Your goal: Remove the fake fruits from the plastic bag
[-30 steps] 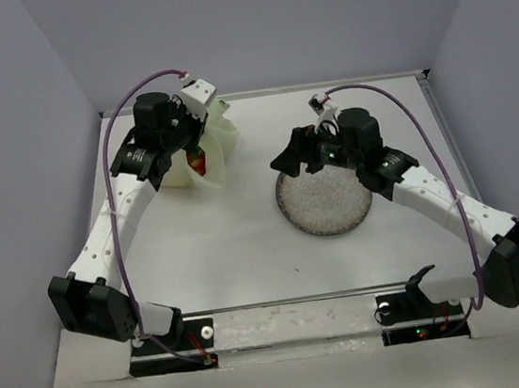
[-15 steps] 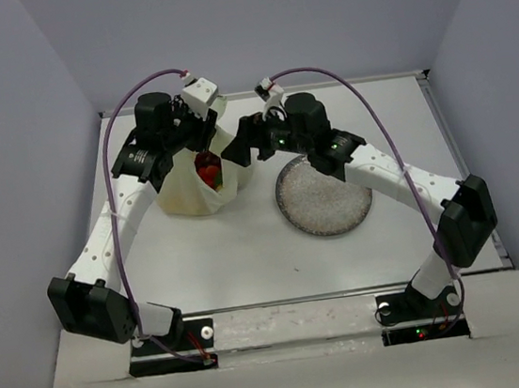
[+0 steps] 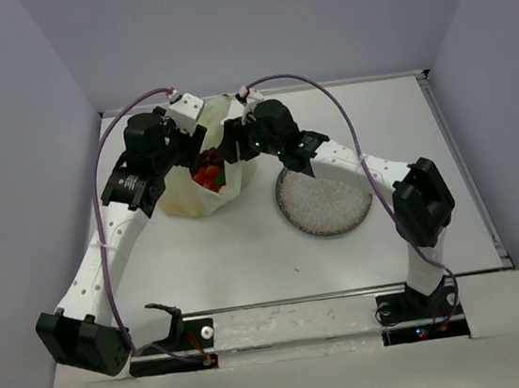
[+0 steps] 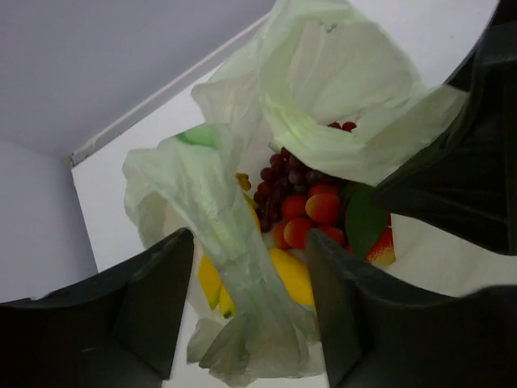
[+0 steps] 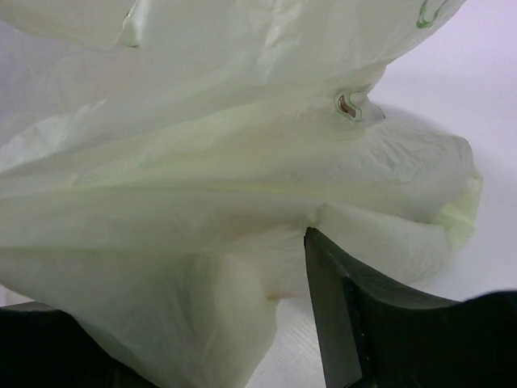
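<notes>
Left gripper (image 4: 246, 267) spread wide; right gripper (image 5: 174, 307), pinching or not, can't tell! Down on the bench (image 3: 247, 243), the plastic bag (image 3: 198, 194) stands just left of the plate (image 3: 325, 200), film bunched between both grippers' fingers, fake fruits (image 4: 303, 218) heaped inside.

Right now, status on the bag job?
Left pincer open astride a plastic bag fold. Right pincer against bag, grip unclear. Fake fruits inside, film partly over them.

Plastic bag (image 3: 192, 198) (red fruits (image 3: 206, 174) inside)
</notes>
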{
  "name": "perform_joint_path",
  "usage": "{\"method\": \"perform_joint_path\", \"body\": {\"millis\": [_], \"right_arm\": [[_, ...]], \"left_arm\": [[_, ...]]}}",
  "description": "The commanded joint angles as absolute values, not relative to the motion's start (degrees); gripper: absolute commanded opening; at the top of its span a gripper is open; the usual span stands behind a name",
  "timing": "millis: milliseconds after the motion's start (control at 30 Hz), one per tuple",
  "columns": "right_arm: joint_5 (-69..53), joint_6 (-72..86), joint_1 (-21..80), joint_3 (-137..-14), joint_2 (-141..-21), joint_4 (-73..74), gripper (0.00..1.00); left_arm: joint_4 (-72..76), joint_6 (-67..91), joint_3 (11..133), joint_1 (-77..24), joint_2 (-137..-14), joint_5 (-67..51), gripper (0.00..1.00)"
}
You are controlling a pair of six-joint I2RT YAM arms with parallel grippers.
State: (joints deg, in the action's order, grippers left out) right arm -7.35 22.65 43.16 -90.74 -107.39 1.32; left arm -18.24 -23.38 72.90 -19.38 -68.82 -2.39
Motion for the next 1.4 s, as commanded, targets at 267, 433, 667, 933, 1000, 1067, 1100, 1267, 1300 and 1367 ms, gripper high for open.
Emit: {"method": "perform_joint_path", "body": {"millis": [267, 433, 667, 933, 1000, 1067, 1100, 1267, 1300, 1367], "right_arm": [[14.5, 24.7, 42.7, -80.5, -98.3, 2.9, 0.04], [13.9, 28.0, 42.7, -64.9, -87.4, 4.1, 0.01], [5.7, 30.3, 46.9, -51.5, -81.2, 5.1, 0.25], [10.9, 20.4, 46.9, -57.8, -68.8, 18.3, 0.83], [8.6, 15.9, 46.9, -61.1, -65.7, 18.2, 0.84], [6.3, 13.4, 46.9, -66.0, -65.0, 17.1, 0.82], [2.9, 12.8, 47.5, -67.5, -65.6, 15.3, 0.82], [-12.0, 13.2, 48.9, -75.1, -70.9, 8.2, 0.81], [-13.9, 13.7, 49.0, -75.2, -71.7, 8.2, 0.81], [-18.2, 16.4, 50.5, -74.5, -74.0, 2.2, 0.73]], "left_arm": [[-21.6, -31.8, 65.3, -16.6, -60.4, 7.3, 0.0], [-24.1, -37.4, 59.9, -12.2, -54.6, 7.0, 0.0], [-28.9, -41.3, 54.2, -12.0, -49.6, -3.8, 0.0], [-35.1, -46.0, 51.5, -12.0, -47.6, -6.8, 0.0], [-37.5, -47.5, 51.6, -12.0, -46.4, -7.7, 0.0], [-40.2, -48.8, 52.3, -12.0, -46.1, -10.3, 0.0], [-42.7, -50.3, 52.9, -12.0, -45.9, -11.1, 0.0], [-46.4, -52.6, 53.0, -12.0, -46.0, -11.9, 0.0], [-46.3, -52.6, 53.0, -12.0, -46.0, -11.7, 0.0], [-46.1, -52.4, 52.4, -12.0, -46.0, -11.4, 0.0]]}}
